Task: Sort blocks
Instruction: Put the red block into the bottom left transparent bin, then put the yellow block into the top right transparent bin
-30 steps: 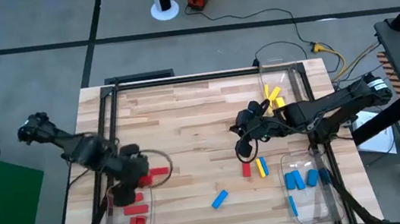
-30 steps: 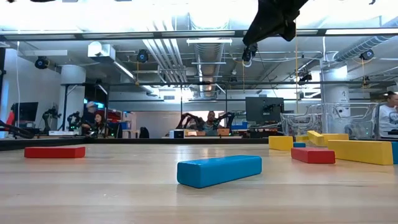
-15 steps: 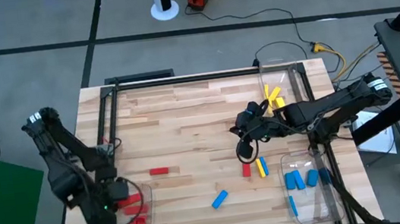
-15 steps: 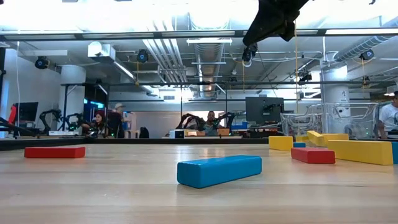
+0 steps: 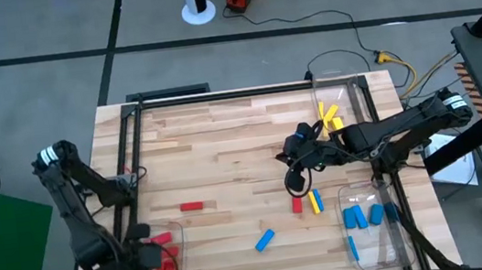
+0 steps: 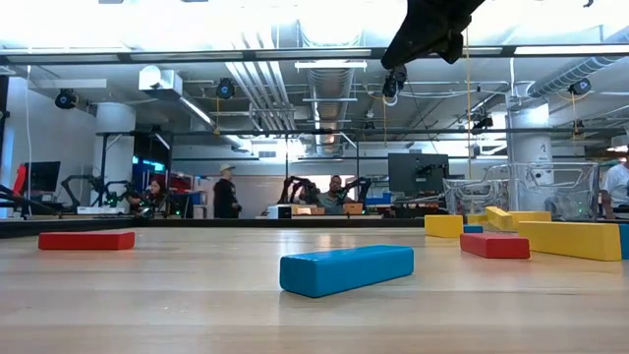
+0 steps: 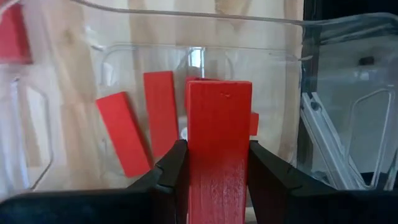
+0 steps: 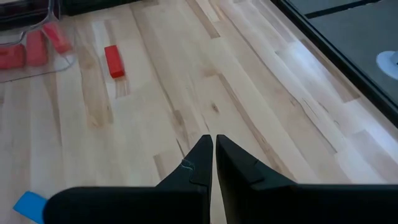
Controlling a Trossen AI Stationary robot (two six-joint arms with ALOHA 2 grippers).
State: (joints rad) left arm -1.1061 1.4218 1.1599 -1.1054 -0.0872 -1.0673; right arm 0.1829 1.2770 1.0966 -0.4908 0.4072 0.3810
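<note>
Clearly a red block (image 7: 219, 149) is clamped between the left gripper (image 7: 214, 180) fingers, above the clear bin (image 7: 292, 74) holding other red blocks (image 7: 160, 112). More blocks lie mid-table: red (image 5: 192, 206), blue (image 5: 265, 239), yellow (image 5: 316, 201). Over them the right gripper (image 8: 214, 163) hovers, seemingly closed and empty.

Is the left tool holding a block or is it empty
Holding one. In the left wrist view the left tool clamps a red block between its fingers above the clear bin.
</note>
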